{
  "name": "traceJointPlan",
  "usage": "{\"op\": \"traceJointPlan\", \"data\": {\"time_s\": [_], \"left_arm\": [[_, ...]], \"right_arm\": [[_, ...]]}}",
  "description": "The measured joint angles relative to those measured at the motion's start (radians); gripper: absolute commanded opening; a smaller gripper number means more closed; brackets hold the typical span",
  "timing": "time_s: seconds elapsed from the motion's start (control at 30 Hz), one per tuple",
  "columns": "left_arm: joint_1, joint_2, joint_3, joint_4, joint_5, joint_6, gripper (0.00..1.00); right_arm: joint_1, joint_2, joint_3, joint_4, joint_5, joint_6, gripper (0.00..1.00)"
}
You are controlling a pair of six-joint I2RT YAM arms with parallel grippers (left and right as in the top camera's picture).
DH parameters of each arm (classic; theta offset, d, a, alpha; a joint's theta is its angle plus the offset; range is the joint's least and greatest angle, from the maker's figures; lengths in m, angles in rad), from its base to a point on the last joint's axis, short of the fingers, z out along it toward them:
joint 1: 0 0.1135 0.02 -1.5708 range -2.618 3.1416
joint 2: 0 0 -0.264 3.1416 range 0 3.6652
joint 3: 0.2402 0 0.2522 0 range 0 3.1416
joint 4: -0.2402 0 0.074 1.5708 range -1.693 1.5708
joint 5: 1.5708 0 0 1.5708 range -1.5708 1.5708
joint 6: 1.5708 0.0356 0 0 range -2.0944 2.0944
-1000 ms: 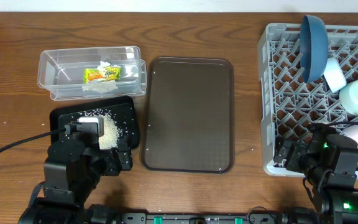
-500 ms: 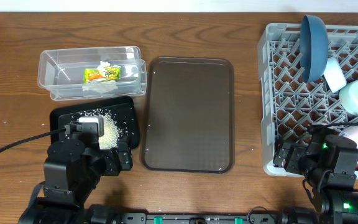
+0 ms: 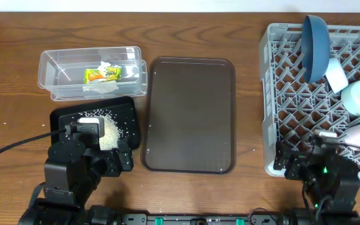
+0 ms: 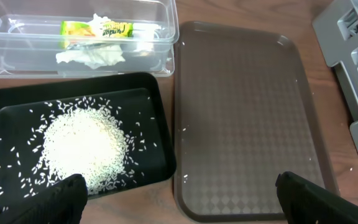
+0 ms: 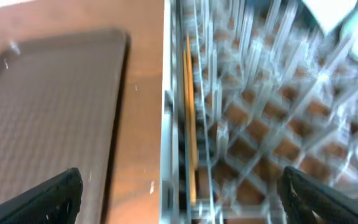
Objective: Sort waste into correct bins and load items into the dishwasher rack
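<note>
Wooden chopsticks (image 5: 189,112) in rack (image 5: 253,124); left end effector (image 4: 179,186) and right end effector (image 5: 180,180) spread.

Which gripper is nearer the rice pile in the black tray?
Left. The left gripper hangs by the black tray, beside the rice pile; the right gripper is by the dishwasher rack, across the brown tray.

We see a wooden table (image 3: 11,62) carrying a brown serving tray (image 3: 189,112). The clear tub (image 3: 61,75) and black tray (image 3: 127,110) lie left of it, the grey rack (image 3: 269,94) right of it.
</note>
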Motion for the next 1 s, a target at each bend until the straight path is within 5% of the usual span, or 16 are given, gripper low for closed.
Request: {"op": "traceJointPlan", "data": {"time_s": [0.27, 0.6, 1.0], "left_arm": [[0.000, 0.000, -0.003, 0.000, 0.000, 0.000, 0.99], [0.000, 0.000, -0.004, 0.000, 0.000, 0.000, 0.99], [0.000, 0.000, -0.004, 0.000, 0.000, 0.000, 0.99]], "right_arm": [[0.030, -0.276, -0.261, 0.276, 0.003, -0.005, 0.99], [0.037, -0.333, -0.504, 0.716, 0.003, -0.044, 0.99], [0.059, -0.336, -0.531, 0.712, 0.010, -0.282, 0.99]]}}
